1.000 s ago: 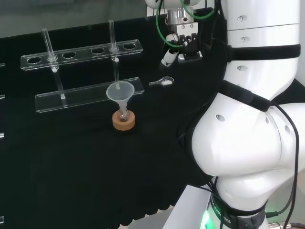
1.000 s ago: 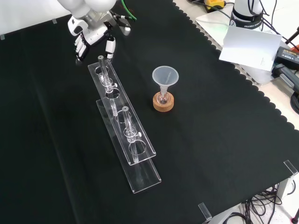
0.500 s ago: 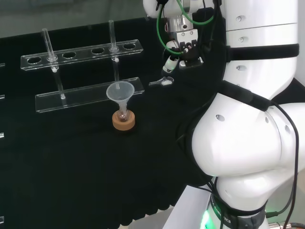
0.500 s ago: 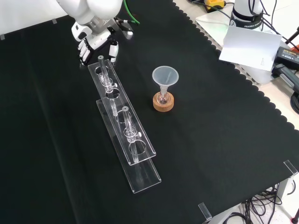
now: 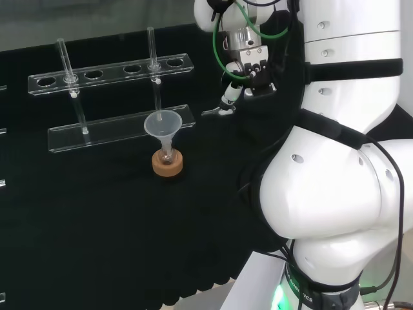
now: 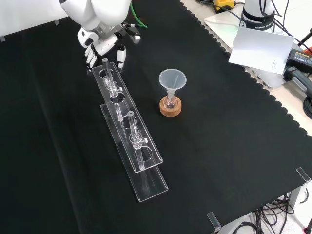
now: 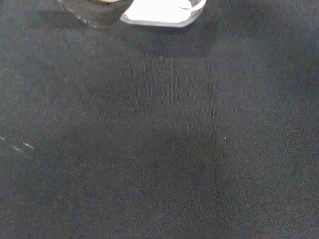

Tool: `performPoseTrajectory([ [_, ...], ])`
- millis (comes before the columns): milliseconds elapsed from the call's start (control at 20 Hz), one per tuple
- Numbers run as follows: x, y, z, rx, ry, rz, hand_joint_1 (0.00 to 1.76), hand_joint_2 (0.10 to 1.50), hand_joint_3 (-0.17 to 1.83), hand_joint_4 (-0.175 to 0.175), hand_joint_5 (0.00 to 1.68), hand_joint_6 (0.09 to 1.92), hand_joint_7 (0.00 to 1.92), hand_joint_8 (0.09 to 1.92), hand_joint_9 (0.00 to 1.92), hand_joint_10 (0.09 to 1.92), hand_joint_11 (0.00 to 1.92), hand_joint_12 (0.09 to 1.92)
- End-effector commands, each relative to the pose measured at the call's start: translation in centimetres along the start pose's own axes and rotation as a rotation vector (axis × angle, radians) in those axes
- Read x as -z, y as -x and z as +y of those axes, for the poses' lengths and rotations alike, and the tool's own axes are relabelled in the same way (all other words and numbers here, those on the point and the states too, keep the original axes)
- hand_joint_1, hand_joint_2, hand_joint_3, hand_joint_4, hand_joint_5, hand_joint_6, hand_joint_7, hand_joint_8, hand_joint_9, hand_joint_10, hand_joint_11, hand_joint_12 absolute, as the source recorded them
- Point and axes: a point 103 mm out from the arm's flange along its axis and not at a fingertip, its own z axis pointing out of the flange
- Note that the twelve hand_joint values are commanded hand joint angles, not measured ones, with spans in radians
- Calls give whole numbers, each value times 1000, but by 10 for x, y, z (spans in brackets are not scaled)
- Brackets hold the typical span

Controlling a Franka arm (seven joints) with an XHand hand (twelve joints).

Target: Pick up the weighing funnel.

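Head view: reaching stage of the pick-up. The weighing funnel (image 5: 214, 112) lies flat on the cloth (image 5: 97, 219), at about 2 o'clock from the funnel (image 5: 161, 124), which stands on its cork ring (image 5: 167, 164). The near end of the rack (image 5: 113, 74) sits just beside the piece, at its 9 o'clock. The hand (image 5: 250, 68) hangs at 1 o'clock from the weighing funnel, with one fingertip (image 5: 228, 99) pointing down close to its wider end; whether they touch cannot be told. Fingers and thumb are spread and only slightly bent, with nothing clasped between them.

Front view: the hand shows at 11 o'clock, over the far end of the rack, with fingers on one side, the thumb on the other, and a gap between.

Wrist view: a clear piece with a white inside, most likely the weighing funnel, lies on the cloth close under the palm.

Judged stage: the approach is nearly done and the grasp is not yet made, since the piece rests unlifted on the cloth.

Judged next move: lower a little, set fingers and thumb on opposite sides of the scoop body, close, then lift straight up. The piece is small, clear and low, so a fingertip may push it along the cloth instead of catching it. The rack end also needs clearance.
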Motion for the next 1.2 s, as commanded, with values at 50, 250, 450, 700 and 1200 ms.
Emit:
performPoseTrajectory([
  [50,-9,-1,3,19,6,-14,866,923,-175,-43,538,87,229,708,454,662,280,1378],
  [250,-14,0,6,42,14,-47,874,924,-175,-41,548,87,235,706,468,647,291,1367],
  [450,-18,0,10,49,13,-93,884,925,-175,-35,569,87,249,708,485,640,298,1363],
  [700,-20,-1,14,38,22,-127,895,925,-175,-28,591,93,265,707,499,635,306,1361],
  [1200,-21,-4,22,12,44,-159,916,936,-175,-6,691,177,327,682,575,592,353,1327],
])
